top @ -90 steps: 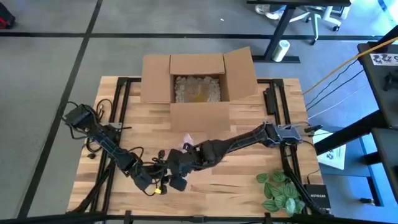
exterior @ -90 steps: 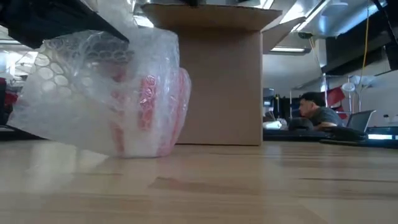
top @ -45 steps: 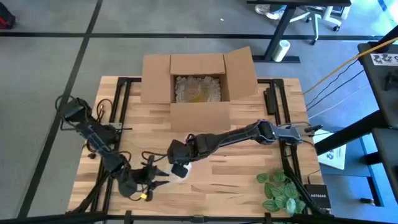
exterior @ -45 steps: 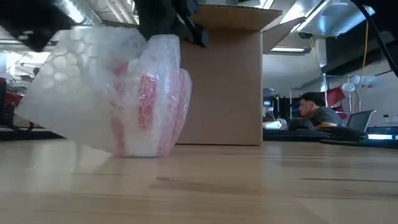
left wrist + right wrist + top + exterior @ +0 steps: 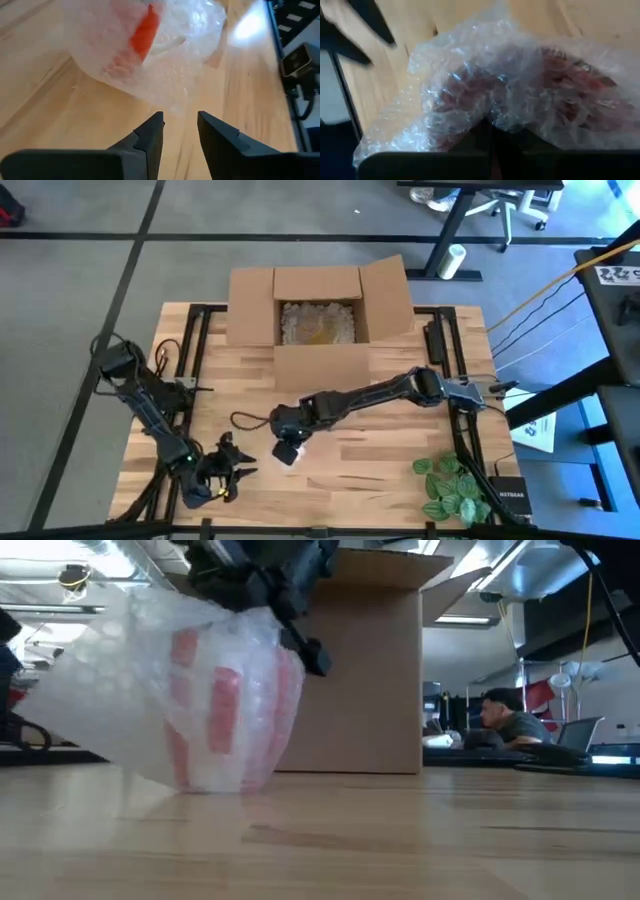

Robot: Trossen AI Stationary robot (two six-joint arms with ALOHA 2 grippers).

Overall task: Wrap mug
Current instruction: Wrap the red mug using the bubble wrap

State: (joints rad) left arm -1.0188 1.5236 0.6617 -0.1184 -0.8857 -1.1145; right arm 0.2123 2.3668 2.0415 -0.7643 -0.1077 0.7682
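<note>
Right gripper [image 5: 288, 442] is clamped on the bubble wrap [image 5: 170, 700] around the mug [image 5: 215, 710]; released, the loose wrap could unfold toward nine o'clock.

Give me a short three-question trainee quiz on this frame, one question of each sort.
1. True or false: the left gripper is holding the bubble wrap.
2. Multiple choice: where is the cardboard box? A) at the table's far edge, flaps open; B) beside the plant; C) on the floor.
3. Fill in: the right gripper is over the wrapped ____ near the middle of the table.

Key: 1 false, it is open and apart from the wrap, near the front-left corner. 2 A. 3 mug, red and white through the wrap.
</note>
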